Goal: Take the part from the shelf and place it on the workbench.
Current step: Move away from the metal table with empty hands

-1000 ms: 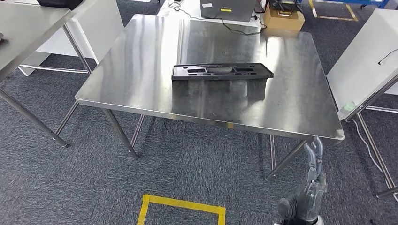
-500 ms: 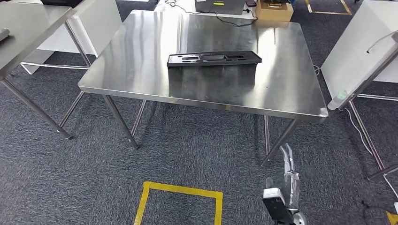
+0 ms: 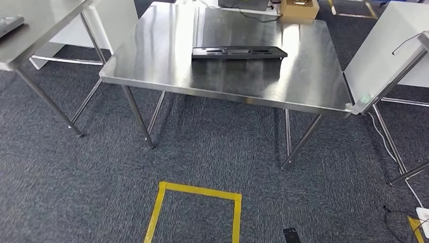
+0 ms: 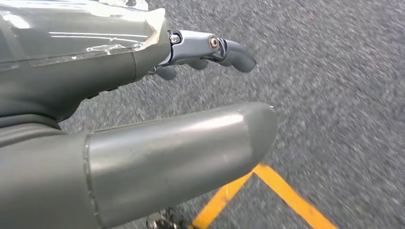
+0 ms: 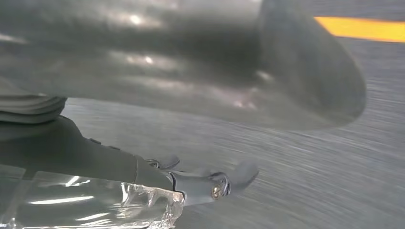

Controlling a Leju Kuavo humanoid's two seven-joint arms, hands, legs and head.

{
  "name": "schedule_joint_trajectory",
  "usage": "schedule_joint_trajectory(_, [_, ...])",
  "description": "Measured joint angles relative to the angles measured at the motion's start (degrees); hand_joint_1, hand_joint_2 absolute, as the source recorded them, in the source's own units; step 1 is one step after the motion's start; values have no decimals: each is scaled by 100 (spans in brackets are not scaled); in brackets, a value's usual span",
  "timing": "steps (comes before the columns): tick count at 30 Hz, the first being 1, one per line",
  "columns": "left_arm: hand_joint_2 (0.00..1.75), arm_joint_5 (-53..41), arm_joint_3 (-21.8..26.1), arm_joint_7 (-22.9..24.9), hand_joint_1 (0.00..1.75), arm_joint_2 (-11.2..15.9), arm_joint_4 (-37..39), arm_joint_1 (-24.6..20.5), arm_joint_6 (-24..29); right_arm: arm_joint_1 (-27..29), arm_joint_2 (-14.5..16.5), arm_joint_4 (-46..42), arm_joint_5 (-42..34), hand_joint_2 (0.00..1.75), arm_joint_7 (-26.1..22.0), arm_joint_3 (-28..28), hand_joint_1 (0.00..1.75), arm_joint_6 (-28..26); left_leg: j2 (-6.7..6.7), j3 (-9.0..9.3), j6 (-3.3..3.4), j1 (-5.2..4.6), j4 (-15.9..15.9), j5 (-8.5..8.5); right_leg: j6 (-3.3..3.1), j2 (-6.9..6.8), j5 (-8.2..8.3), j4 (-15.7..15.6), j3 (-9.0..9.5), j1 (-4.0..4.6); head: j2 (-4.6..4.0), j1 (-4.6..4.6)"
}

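The left hand (image 4: 143, 114) is hanging over the grey carpet (image 4: 334, 86), its thick thumb and its darker fingers (image 4: 229, 50) spread apart and gripping nothing. A yellow tape line (image 4: 282, 191) is running across the floor beneath it. The right hand (image 5: 181, 119) is likewise hanging above the carpet with its fingers (image 5: 234, 179) apart from the thumb and nothing between them; that wrist view is blurring, and a yellow stripe (image 5: 363, 28) is showing on the floor past the thumb.

In the head view, a yellow taped square (image 3: 195, 212) is lying on the near floor. Beyond it the steel workbench (image 3: 152, 66) is standing on thin legs. The black part (image 3: 238, 52), a long flat moulding with cut-outs, is lying on the workbench toward its far side, roughly midway between left and right, well apart from both hands. At the far edge a cardboard box (image 3: 299, 8) is sitting on the desk behind the workbench. Another steel table (image 3: 30, 30) is standing to the far left, and a white panel (image 3: 389, 45) is leaning to the right, just beside the workbench's right corner.
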Motion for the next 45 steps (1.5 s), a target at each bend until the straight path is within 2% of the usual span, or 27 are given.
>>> schedule_joint_trajectory(2, [0, -74, -2, 70, 0, 6, 1, -4, 32, 0, 19, 251, 178, 0, 613, -6, 0, -2, 16, -186, 67, -34, 2, 148, -115, 15, -567, 687, -188, 1, 0, 20])
schedule_joint_trajectory(3, [0, -115, -6, 103, 0, 8, 2, -1, 42, 4, 27, 355, 246, 0, 816, -4, 0, -9, 22, -279, 73, -50, 7, 229, -120, 23, -741, 1021, -231, 6, 0, 25])
schedule_joint_trajectory(4, [0, -159, -13, 131, 0, 6, 3, 2, 47, 10, 36, 441, 290, 0, 931, -2, 0, -23, 28, -377, 75, -63, 14, 311, -86, 30, -788, 1243, -201, 12, 0, 29])
schedule_joint_trajectory(5, [0, -200, -21, 152, 0, 3, 4, 5, 46, 17, 44, 503, 310, 0, 955, -1, 0, -46, 34, -472, 69, -75, 19, 391, -27, 35, -712, 1278, -82, 19, 0, 31])
schedule_joint_trajectory(7, [0, -256, -44, 176, 0, -9, 7, 5, 39, 16, 51, 581, 326, 0, 909, 0, 0, -101, 41, -648, 41, -90, 26, 547, 53, 39, -468, 776, 433, 36, 0, 33])
schedule_joint_trajectory(9, [0, -285, -64, 185, 0, -23, 7, 1, 34, -8, 43, 621, 335, 0, 844, 0, 0, -139, 47, -754, -11, -107, 31, 686, -7, 42, -490, -168, 1087, 88, 0, 36])
schedule_joint_trajectory(11, [0, -319, -76, 191, 0, -31, 7, 4, 31, -21, 33, 657, 349, 0, 753, 0, 0, -200, 59, -776, -74, -111, 2, 826, -97, 47, -599, -690, 1366, 145, 0, 34])
schedule_joint_trajectory(13, [0, -358, -86, 203, 0, -27, 8, 17, 33, -17, 31, 699, 315, 0, 567, -3, 0, -277, 59, -793, -142, -91, -31, 893, -178, 38, -521, -705, 1296, 112, 0, 27])
schedule_joint_trajectory(14, [0, -370, -90, 211, 0, -28, 9, 25, 38, -17, 29, 713, 260, 0, 432, -14, 0, -301, 52, -824, -179, -76, 28, 770, -237, 26, -457, -697, 1245, 80, 0, 25])
schedule_joint_trajectory(16, [0, -377, -94, 224, 0, -34, 13, 37, 55, -25, 19, 728, 143, 0, 134, -59, 0, -308, 37, -921, -247, -45, 472, 165, -339, -2, -309, -698, 1115, 26, 0, 19])
schedule_joint_trajectory(18, [0, -373, -96, 228, 0, -38, 16, 36, 81, -47, 5, 730, 109, 0, -108, -109, 0, -307, 25, -1007, -309, -26, 1207, -384, -371, -15, -169, -683, 948, 39, 0, 16])
schedule_joint_trajectory(19, [0, -368, -96, 228, 0, -39, 16, 34, 99, -67, -1, 731, 116, 0, -185, -123, 0, -307, 21, -999, -334, -12, 1497, -442, -359, -21, -103, -663, 859, 40, 0, 16])
schedule_joint_trajectory(21, [0, -361, -96, 227, 0, -43, 16, 28, 142, -115, -6, 731, 148, 0, -251, -133, 0, -306, 23, -750, -372, 38, 1559, -210, -310, -24, 6, -582, 663, 25, 0, 14])
schedule_joint_trajectory(22, [0, -363, -96, 230, 0, -46, 16, 22, 160, -139, -8, 732, 167, 0, -255, -134, 0, -306, 23, -484, -390, 69, 1294, -74, -279, -23, 42, -521, 569, 15, 0, 13])
schedule_joint_trajectory(24, [0, -373, -97, 244, 0, -68, 16, -7, 196, -180, -23, 734, 196, 0, -242, -135, 0, -307, 0, 84, -413, 89, 544, -106, -217, -24, 84, -397, 398, 17, 0, 9])
schedule_joint_trajectory(26, [0, -399, -99, 261, 0, -89, 16, -34, 236, -232, -37, 737, 193, 0, -208, -139, 0, -308, -26, 308, -359, 54, 101, -289, -136, -29, 137, -334, 290, 42, 0, 16])
schedule_joint_trajectory(29, [0, -465, -103, 298, 0, -116, 19, -41, 297, -256, -37, 746, 140, 0, -159, -163, 0, -302, -7, 223, -141, 4, 3, -221, -7, -23, 164, -263, 167, 45, 0, 31])
schedule_joint_trajectory(31, [0, -488, -105, 318, 0, -130, 22, -45, 341, -246, -36, 757, 117, 0, -145, -177, 0, -298, 19, 138, -7, -9, -22, -118, -34, -3, -133, 202, -65, 18, 0, 49])
schedule_joint_trajectory(33, [0, -495, -105, 325, 0, -128, 22, -48, 365, -245, -37, 764, 114, 0, -140, -182, 0, -297, 33, 18, 40, -33, -17, -30, -57, 19, -539, 996, -380, 15, 0, 66])
schedule_joint_trajectory(34, [0, -495, -105, 325, 0, -130, 22, -47, 371, -244, -40, 766, 117, 0, -138, -184, 0, -297, 37, -38, 40, -42, -15, 12, -40, 26, -656, 1274, -457, 17, 0, 66])
schedule_joint_trajectory(35, [0, -495, -106, 324, 0, -134, 22, -48, 379, -243, -40, 769, 130, 0, -136, -184, 0, -298, 39, -84, 33, -48, -12, 48, -7, 31, -682, 1330, -414, 18, 0, 66])
schedule_joint_trajectory(36, [0, -493, -106, 323, 0, -140, 22, -48, 390, -245, -40, 771, 156, 0, -130, -184, 0, -303, 39, -119, 21, -51, -9, 78, 35, 33, -625, 1141, -242, 17, 0, 67])
schedule_joint_trajectory(38, [0, -490, -106, 321, 0, -155, 22, -50, 416, -268, -41, 773, 232, 0, -107, -184, 0, -317, 40, -156, -17, -51, -5, 124, 92, 33, -409, 265, 340, 10, 0, 69])
schedule_joint_trajectory(39, [0, -489, -105, 320, 0, -161, 22, -52, 428, -287, -43, 773, 267, 0, -93, -184, 0, -323, 43, -165, -44, -62, -2, 142, 82, 38, -323, -130, 574, 22, 0, 68])
schedule_joint_trajectory(41, [0, -487, -106, 317, 0, -167, 22, -59, 444, -314, -42, 774, 305, 0, -72, -182, 0, -330, 47, -173, -105, -76, 0, 178, -8, 50, -252, -485, 752, 49, 0, 63])
schedule_joint_trajectory(43, [0, -486, -107, 313, 0, -168, 22, -64, 451, -317, -39, 779, 317, 0, -55, -182, 0, -332, 32, -186, -174, -71, -2, 209, -105, 49, -198, -489, 740, 50, 0, 60])
schedule_joint_trajectory(45, [0, -484, -107, 298, 0, -172, 23, -62, 451, -323, -35, 783, 316, 0, -48, -182, 0, -331, 13, -249, -241, -50, 135, 84, -194, 20, -144, -505, 747, 10, 0, 53])
